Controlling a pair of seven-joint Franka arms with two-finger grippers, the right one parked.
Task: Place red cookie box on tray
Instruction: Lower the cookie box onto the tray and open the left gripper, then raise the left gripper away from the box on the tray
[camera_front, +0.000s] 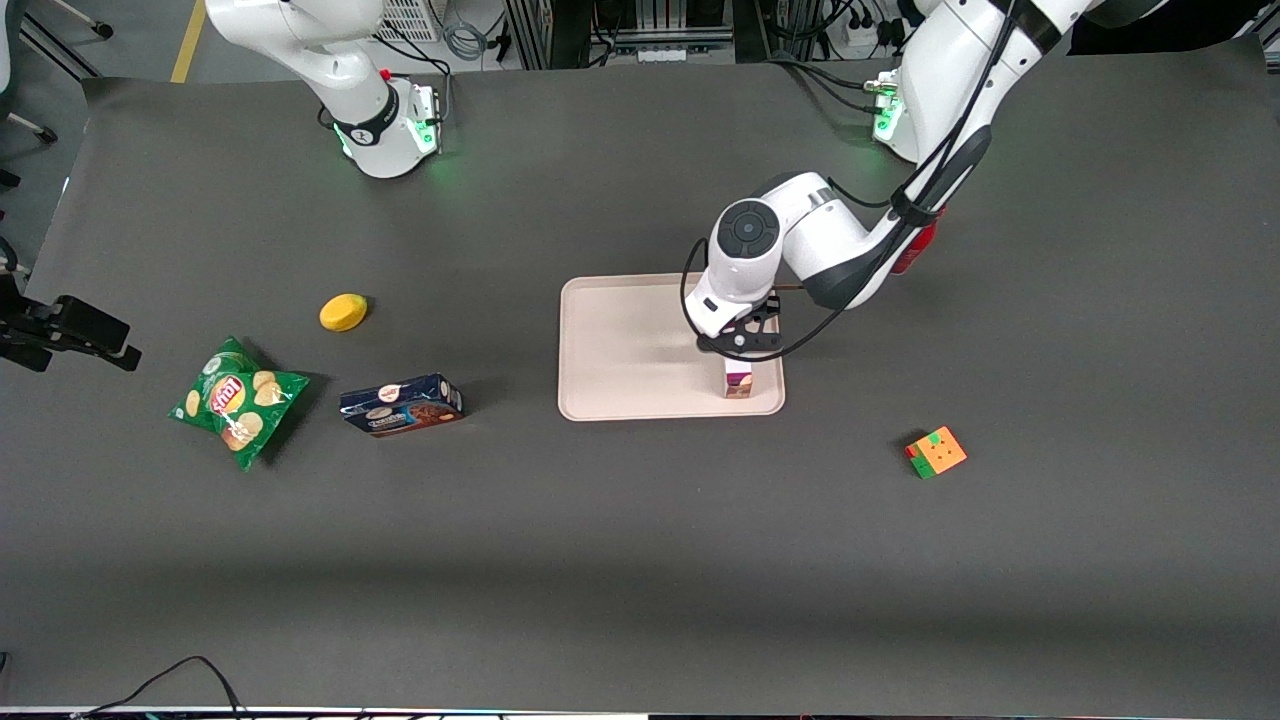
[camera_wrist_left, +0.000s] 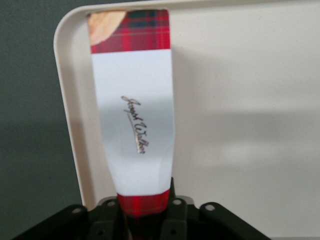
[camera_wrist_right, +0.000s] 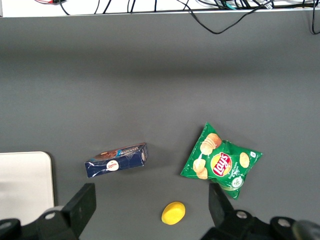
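Jaws (camera_wrist_left: 145, 215) release the red cookie box (camera_wrist_left: 134, 115), its lower end hidden, on the tray (camera_front: 620, 350).

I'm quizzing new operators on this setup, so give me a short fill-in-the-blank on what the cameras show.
1. The gripper is opening around the red cookie box, releasing it on the ____.
2. The box's white label panel carries a handwritten-style ____.
3. The chip bag is coloured ____.
4. The puzzle cube lies toward the ____ arm's end of the table.

Missing words: tray; signature; green; working
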